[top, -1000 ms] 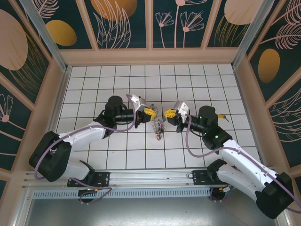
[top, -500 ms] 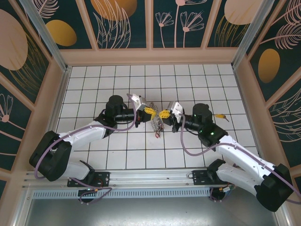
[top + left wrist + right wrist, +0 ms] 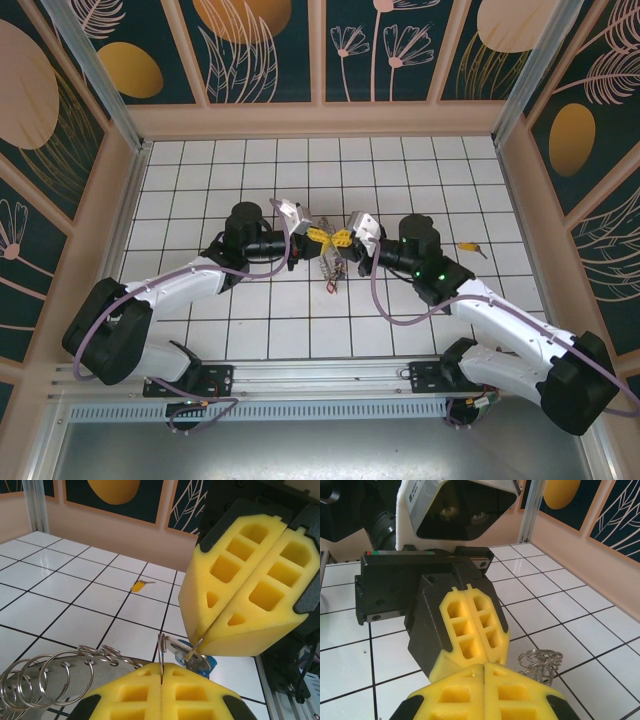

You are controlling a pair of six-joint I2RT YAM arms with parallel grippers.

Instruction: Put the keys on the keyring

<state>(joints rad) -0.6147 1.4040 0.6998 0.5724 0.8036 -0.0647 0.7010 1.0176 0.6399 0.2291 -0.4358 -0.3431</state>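
My left gripper (image 3: 319, 238) (image 3: 161, 669) is shut on the thin wire of the keyring (image 3: 161, 649), which stands up from between its yellow pads. Small split rings (image 3: 50, 672) (image 3: 538, 662) and keys (image 3: 333, 270) hang from it. Tip to tip with it, my right gripper (image 3: 345, 239) (image 3: 199, 642) (image 3: 484, 666) is shut on the wire loop of a silvery key with a blue tag (image 3: 209, 663), which lies against the keyring. In the right wrist view the left gripper's pads (image 3: 470, 625) meet mine.
One key with a yellow tag (image 3: 467, 246) (image 3: 137, 585) lies alone on the white tiled floor, right of the right arm. Painted walls enclose the floor on three sides. Both arms reach in from the near edge.
My right gripper has moved left, with its key, up to the left gripper. The left arm and the keyring have stayed put.
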